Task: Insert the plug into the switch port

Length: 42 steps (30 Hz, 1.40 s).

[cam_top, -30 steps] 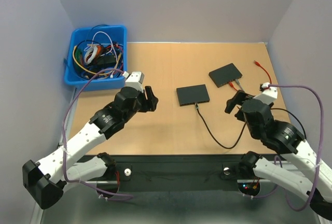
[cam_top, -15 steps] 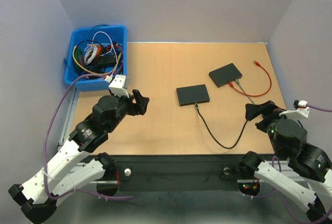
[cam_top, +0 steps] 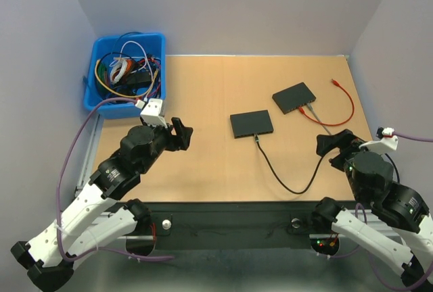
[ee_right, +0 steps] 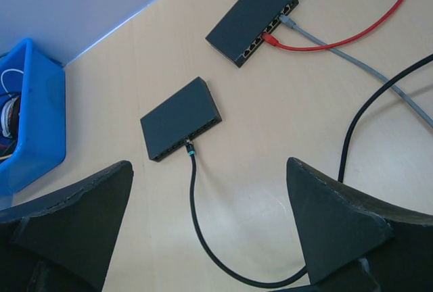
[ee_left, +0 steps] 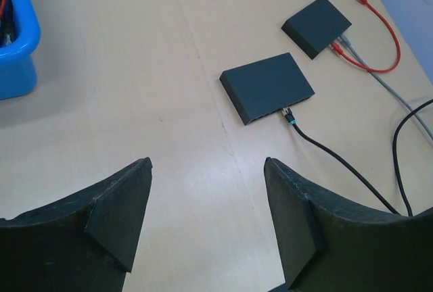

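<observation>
1. My left gripper [cam_top: 181,134] hangs over the left half of the desk, closer to the near edge than to the far one. Its matte black wedge fingers [ee_left: 115,217] are spread wide with nothing between them.
2. My right gripper [cam_top: 333,144] sits by the right edge, at about the same depth. Its jaws are also parted and empty.
3. Both arms have risen a little and moved apart compared with a second ago. Over the last half second the left one has barely moved, and the right one has edged slightly inward.
4. A smooth black cable [cam_top: 291,182] loops over the pale wood-grain desk [cam_top: 216,82] between my grippers, dipping toward the near edge.
5. The cable ends in the plug [ee_right: 189,149], which has a teal collar. It sits in the port face of the nearer switch [cam_top: 252,124], a flat dark rectangular box near the middle of the desk. It has been there in every frame.
6. A second switch [cam_top: 294,96] of the same kind lies further toward the far right corner. A thin red cable [cam_top: 345,103] and a grey cable [cam_top: 318,117] are plugged into it.
7. A glossy blue plastic bin [cam_top: 125,72] full of tangled wires fills the far left corner.
</observation>
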Available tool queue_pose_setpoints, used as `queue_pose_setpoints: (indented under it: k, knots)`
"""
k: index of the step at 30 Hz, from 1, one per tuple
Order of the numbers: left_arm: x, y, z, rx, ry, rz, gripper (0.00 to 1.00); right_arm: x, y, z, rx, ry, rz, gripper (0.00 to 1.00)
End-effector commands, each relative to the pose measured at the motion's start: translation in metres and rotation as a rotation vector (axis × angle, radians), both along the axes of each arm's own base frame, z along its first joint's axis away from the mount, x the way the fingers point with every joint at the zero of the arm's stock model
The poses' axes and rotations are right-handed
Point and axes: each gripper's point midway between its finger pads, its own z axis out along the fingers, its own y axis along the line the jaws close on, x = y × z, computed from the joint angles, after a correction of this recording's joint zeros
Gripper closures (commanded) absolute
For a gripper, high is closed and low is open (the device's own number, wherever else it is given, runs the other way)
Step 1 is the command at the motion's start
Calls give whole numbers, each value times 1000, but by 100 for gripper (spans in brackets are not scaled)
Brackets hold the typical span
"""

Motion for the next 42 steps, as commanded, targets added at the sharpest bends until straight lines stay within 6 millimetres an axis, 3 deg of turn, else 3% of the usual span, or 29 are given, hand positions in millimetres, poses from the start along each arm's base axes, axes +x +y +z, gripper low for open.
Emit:
queue_pose_setpoints:
  k: [1,42]
  knots:
    - [2,3,5,-7,-25,18,22,3,0,4,11,-19,-11,0]
    - [0,4,9,-17,-36,12,19,6,8,1,-9,-6,22,0]
